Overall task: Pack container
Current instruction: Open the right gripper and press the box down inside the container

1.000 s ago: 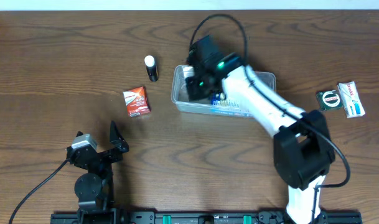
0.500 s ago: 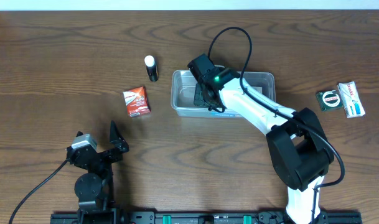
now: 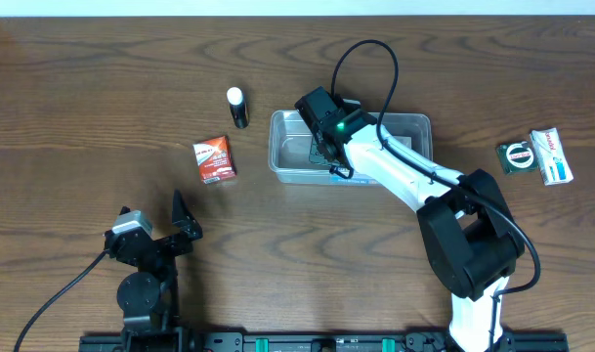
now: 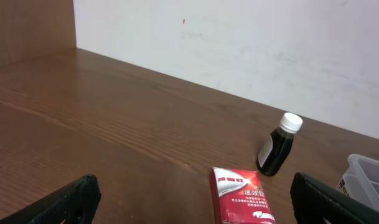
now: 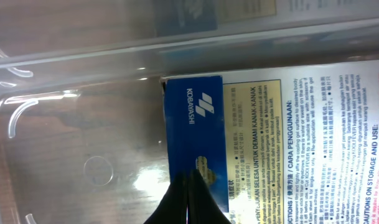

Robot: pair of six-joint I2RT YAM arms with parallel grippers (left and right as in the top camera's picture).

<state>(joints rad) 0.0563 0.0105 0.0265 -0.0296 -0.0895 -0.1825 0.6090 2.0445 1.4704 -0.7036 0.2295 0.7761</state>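
Overhead and wrist views of the packing scene. The container [image 3: 411, 124], a clear shallow tub, lies on the wooden table [image 3: 82, 88] at centre, right of a red box [image 3: 214, 158] and a dark white-capped bottle [image 3: 238, 108]. The right gripper [image 5: 189, 171] reaches down inside the tub's left half. Its fingers are drawn together, with their tips meeting on the blue band of a printed packet [image 5: 270, 124], which they touch but do not hold. The packet lies flat against the tub's floor, near its front wall. The left gripper [image 3: 152, 223] rests near the table's front edge, well apart from the tub, with its fingers spread and holding nothing. A green square item [image 3: 517, 156] and a white-and-blue pack [image 3: 551, 156] lie far right.
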